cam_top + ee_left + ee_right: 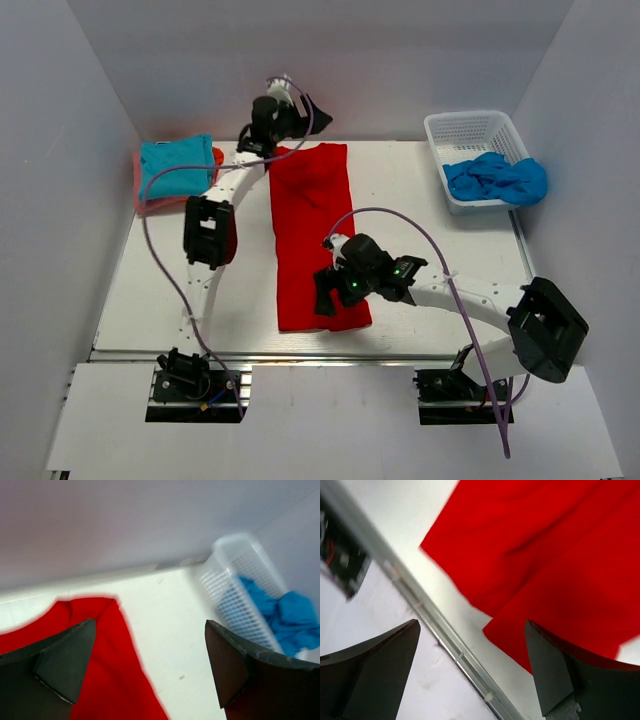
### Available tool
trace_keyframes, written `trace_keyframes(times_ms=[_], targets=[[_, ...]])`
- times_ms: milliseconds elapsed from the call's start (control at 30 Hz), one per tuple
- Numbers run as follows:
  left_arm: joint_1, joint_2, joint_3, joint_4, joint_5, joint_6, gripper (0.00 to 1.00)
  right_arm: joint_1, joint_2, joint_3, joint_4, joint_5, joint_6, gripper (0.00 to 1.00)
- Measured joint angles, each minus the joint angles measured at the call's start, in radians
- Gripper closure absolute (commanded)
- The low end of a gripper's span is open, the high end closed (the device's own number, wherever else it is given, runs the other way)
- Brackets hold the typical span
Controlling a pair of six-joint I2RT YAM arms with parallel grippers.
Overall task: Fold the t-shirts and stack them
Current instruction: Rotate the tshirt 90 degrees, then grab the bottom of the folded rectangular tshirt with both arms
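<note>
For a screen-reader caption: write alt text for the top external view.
A red t-shirt folded into a long strip lies centre-frame, the left pincer by its far end, the right pincer at its near end. A turquoise shirt tops a stack far left; a white basket holds blue cloth far right.

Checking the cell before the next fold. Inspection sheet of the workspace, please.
Surface: white table, metal rail at its near edge.
Job's things: red shirt lies as a long strip mid-table; turquoise shirt lies folded on the orange-pink shirt, far left.
Clutter: basket at far right, blue cloth spilling over its near rim.
Grippers: left gripper open, over the red shirt's far end; right gripper open, over its near end; neither holds anything.
Cables: left cable and right cable, purple, hang in loose loops; no snag seen.
Surroundings: pale walls on three sides.
</note>
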Motion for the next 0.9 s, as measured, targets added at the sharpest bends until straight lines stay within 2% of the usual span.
trace_keyframes(times_ms=[100,200,400,600,700,767,900], targets=[[0.001,-0.211,-0.098,-0.034,-0.01,0.042,0.0,-0.002,-0.009,-0.002,-0.015,0.142,0.086,0.1],[0.0,-0.492,-0.286,-0.138,-0.06,0.079,0.0,-0.008,-0.026,-0.022,-0.057,0.292,0.174,0.1],[-0.026,-1.109,-1.081,-0.204,-0.109,0.068,0.0,-0.027,-0.094,-0.1,-0.134,0.443,0.283,0.1],[-0.095,-1.297,-1.487,-0.452,-0.191,-0.007,0.0,-0.041,-0.13,-0.166,-0.158,0.449,0.311,0.15],[-0.123,-1.404,-1.659,-0.51,-0.183,-0.046,0.05,-0.046,-0.121,-0.172,-0.156,0.428,0.31,0.2],[-0.143,-1.45,-1.74,-0.551,-0.163,-0.069,0.14,-0.047,-0.112,-0.177,-0.149,0.41,0.311,0.23],[-0.181,-1.481,-1.81,-0.591,-0.124,-0.094,0.24,-0.047,-0.094,-0.18,-0.135,0.378,0.312,0.24]])
